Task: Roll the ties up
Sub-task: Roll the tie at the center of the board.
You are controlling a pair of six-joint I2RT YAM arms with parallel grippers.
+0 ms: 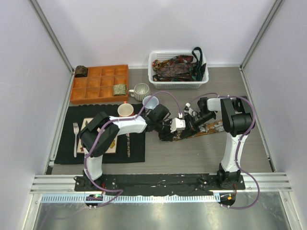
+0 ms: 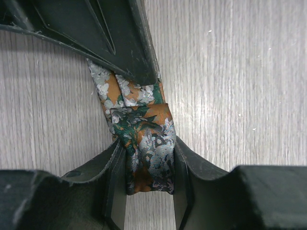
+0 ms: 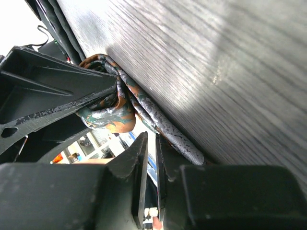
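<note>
At 9 o'clock a black mat [image 1: 136, 146] reaches the table's left edge; it carries a fork [image 1: 75, 138] and a plate [image 1: 87, 123] largely hidden under the left arm. At 11 o'clock an orange tray [image 1: 96, 81] holds a coiled tie [image 1: 119, 89] in a near-right compartment. At centre, well apart from walls and mat, the left gripper [image 2: 149, 148] is clamped on the folded end of the patterned tie [image 2: 144, 124], which fills its jaws. Just at its 3 o'clock the right gripper [image 3: 151, 143] has its fingers close together with a thin slit; whether they pinch fabric cannot be told. The tie's length runs toward 3 o'clock, partly hidden under the right arm. At 1 o'clock a white basket [image 1: 156, 79] holds heaped ties [image 1: 175, 67].
</note>
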